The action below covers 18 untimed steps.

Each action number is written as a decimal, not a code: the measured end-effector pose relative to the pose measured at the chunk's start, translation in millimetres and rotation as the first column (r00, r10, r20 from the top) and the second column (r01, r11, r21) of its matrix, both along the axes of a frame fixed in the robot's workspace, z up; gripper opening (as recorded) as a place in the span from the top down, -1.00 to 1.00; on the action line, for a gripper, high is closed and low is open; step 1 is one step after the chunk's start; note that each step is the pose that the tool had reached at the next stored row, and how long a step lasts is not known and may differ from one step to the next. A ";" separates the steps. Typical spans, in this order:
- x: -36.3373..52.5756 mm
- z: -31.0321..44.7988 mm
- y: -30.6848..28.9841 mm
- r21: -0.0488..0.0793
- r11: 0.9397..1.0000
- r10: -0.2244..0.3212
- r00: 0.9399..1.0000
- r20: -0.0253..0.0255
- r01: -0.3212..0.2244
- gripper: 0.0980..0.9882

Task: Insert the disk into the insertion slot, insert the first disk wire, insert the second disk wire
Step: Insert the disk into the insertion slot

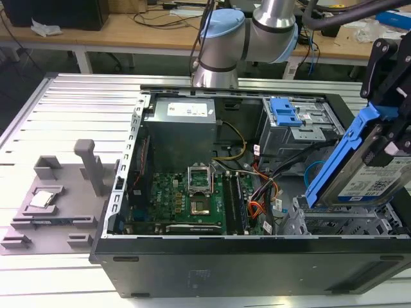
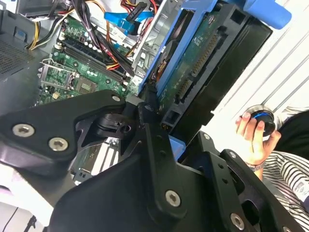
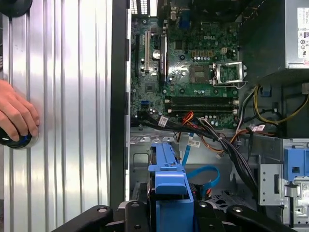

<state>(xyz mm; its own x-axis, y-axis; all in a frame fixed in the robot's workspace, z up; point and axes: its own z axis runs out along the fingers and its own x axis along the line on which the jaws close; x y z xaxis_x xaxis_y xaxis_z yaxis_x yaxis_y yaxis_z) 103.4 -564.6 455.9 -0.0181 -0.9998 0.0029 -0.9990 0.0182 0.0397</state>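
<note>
Ribbed aluminium table (image 1: 70, 115), with cluttered workbenches (image 1: 128, 29) at the far side; an open computer case (image 1: 225, 269) lies on the table.

Item 1. The disk (image 1: 377, 181), in its blue carrier (image 1: 340, 154), is at the exterior view's right end of the case. It is held in the air, steeply tilted, directly above the insertion slot (image 1: 340, 224). It is not seated.

Item 2. The pincer (image 1: 387, 142) is clenched on the disk; in the second wrist view its fingers (image 2: 145, 121) bear on the carrier's edge.

Item 3. The disk's connector edge (image 2: 193, 72) is bare. Loose cables (image 1: 266, 192) lie between the slot and the motherboard (image 1: 186, 199), to the left.

Item 4. A person's hand (image 3: 17, 116) rests on a round knob (image 2: 263, 121) on the table, outside the case.

Assessment: no step is complete. Insertion is in hand; both wires are outstanding.
</note>
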 end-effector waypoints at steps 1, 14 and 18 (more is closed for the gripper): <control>0.0 -2.0 0.4 0.000 1.000 0.000 1.000 0.000 0.000 0.40; 6.0 -23.0 10.4 0.000 1.000 0.000 1.000 -0.005 0.000 0.40; 6.3 -32.3 10.6 0.000 1.000 0.000 1.000 -0.006 0.000 0.40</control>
